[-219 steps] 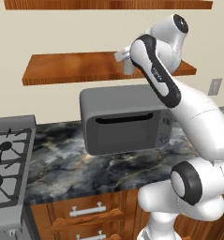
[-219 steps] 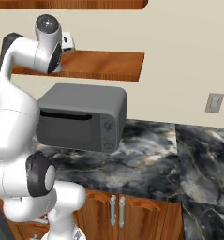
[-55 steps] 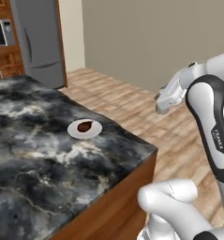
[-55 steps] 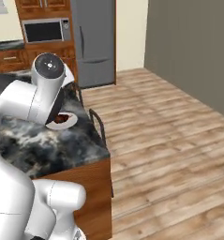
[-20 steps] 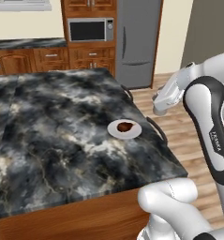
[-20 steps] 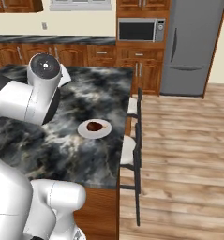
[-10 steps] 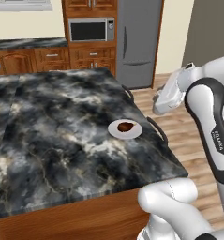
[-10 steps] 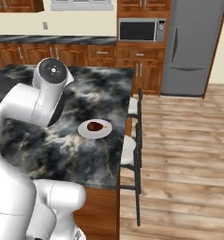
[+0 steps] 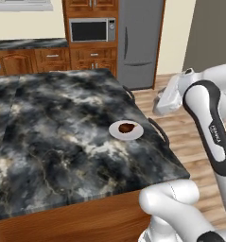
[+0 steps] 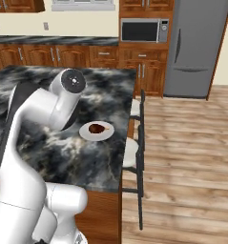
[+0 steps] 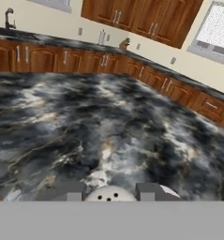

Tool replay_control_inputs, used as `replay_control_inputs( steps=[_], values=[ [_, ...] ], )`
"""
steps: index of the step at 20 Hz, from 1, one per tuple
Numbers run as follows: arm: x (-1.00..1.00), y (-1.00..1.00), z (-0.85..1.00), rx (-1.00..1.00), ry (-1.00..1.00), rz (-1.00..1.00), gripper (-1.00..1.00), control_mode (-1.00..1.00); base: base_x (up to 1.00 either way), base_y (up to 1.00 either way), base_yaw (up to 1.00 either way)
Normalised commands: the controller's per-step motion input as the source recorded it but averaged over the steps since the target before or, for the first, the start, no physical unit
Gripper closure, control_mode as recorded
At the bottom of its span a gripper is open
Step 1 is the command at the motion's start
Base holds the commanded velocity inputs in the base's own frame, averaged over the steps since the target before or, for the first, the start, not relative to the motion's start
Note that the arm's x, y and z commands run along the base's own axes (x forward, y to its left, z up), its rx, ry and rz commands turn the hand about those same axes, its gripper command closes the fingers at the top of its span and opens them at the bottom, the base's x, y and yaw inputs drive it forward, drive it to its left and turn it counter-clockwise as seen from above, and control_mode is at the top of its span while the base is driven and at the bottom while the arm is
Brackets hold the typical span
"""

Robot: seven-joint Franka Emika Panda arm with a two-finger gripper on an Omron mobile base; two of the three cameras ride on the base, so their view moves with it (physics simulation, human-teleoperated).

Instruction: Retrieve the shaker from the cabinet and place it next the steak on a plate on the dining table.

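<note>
In the hand view the shaker (image 11: 109, 195) shows as a pale round cap with small holes, and my gripper (image 11: 109, 192) is shut on it between its two dark fingertips (image 11: 69, 192). The hand hangs over the dining table (image 11: 108, 126), whose black-and-grey marble spreads out ahead. From the left base camera my gripper (image 9: 162, 103) hovers off the table's right edge, to the right of the plate (image 9: 115, 132). On that white plate lies the dark steak (image 9: 127, 127). From the right base camera the plate (image 10: 106, 134) with the steak (image 10: 97, 127) sits just right of my arm. The cabinet is out of view.
Black-framed stools (image 10: 136, 147) stand along the dining table's (image 9: 62, 142) right edge. A grey fridge (image 9: 138, 42) and a built-in microwave (image 9: 88, 30) stand at the far wall among wooden cabinets. Wooden floor (image 10: 187, 157) lies open to the right.
The base views have stayed almost still over the last second. My arm has swung a little toward the plate, still holding the shaker.
</note>
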Motion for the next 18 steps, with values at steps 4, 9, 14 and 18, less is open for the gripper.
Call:
replay_control_inputs(
  steps=[4,9,14,18],
  values=[
    [0.38,-0.47,-0.26,0.11,0.01,0.05,1.0,-1.0,0.0,0.0,0.0],
    [0.29,-0.36,-0.51,0.07,0.05,0.13,1.0,-1.0,0.0,0.0,0.0],
    [0.23,-0.07,-0.37,0.03,0.15,0.13,1.0,-1.0,0.0,0.0,0.0],
    [0.27,-0.12,-0.31,0.16,0.16,0.12,1.0,-1.0,0.0,0.0,0.0]
  ],
)
